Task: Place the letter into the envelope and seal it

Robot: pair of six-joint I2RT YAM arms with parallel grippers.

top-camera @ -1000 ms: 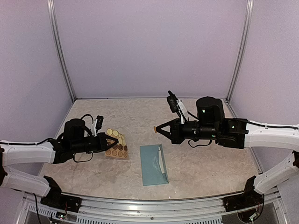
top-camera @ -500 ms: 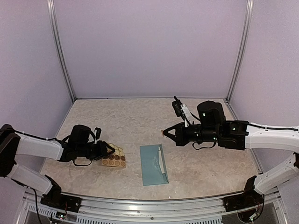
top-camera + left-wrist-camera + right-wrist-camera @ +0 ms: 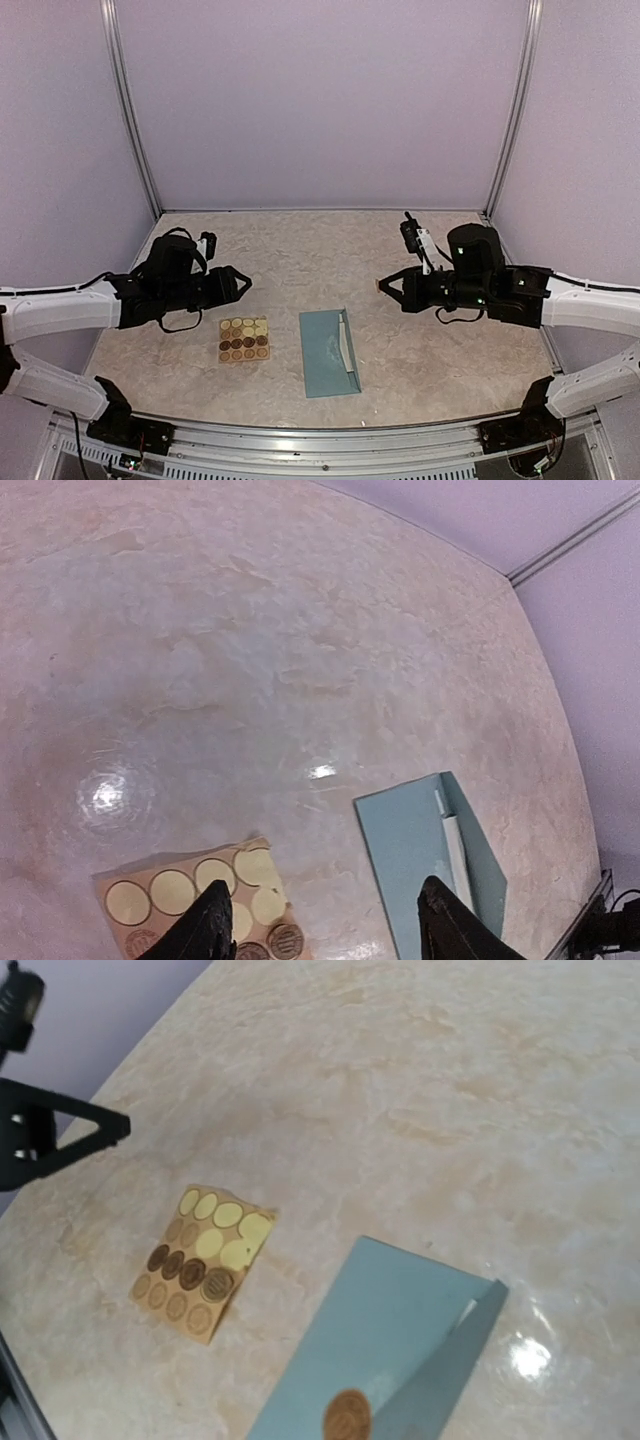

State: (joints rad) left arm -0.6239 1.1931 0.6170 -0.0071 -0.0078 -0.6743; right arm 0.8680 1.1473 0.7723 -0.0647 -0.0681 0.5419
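Two robot arms reach in over the pale, speckled table (image 3: pixel 300 245) in the view from above. The left gripper (image 3: pixel 240 285) hangs at the left of the frame. Its fingers are spread apart and hold nothing. The right gripper (image 3: pixel 385 288) is at the right of the frame, pinched shut on a brown sticker (image 3: pixel 379 286) (only a tiny tan bit from up here). The envelope (image 3: pixel 330 352) lies flat in the lower middle of the frame, between the two grippers. A sticker sheet (image 3: pixel 245 339) lies near its left side, not touching it.

From the left wrist, two black fingers (image 3: pixel 212 932) poke up from the bottom edge with a wide gap, and table and parts of the sticker sheet and the envelope show between them. The sticker sheet (image 3: pixel 190 895) is at the lower left. The envelope (image 3: pixel 410 850) is at the lower right, with a thin white strip along it.

From the right wrist, the envelope (image 3: pixel 370 1320) fills the bottom middle. The round brown sticker (image 3: pixel 348 1417) shows in front of it at the bottom edge. The sticker sheet (image 3: pixel 205 1260) lies left of the envelope. One black finger (image 3: pixel 75 1128) of the left gripper shows at the upper left.
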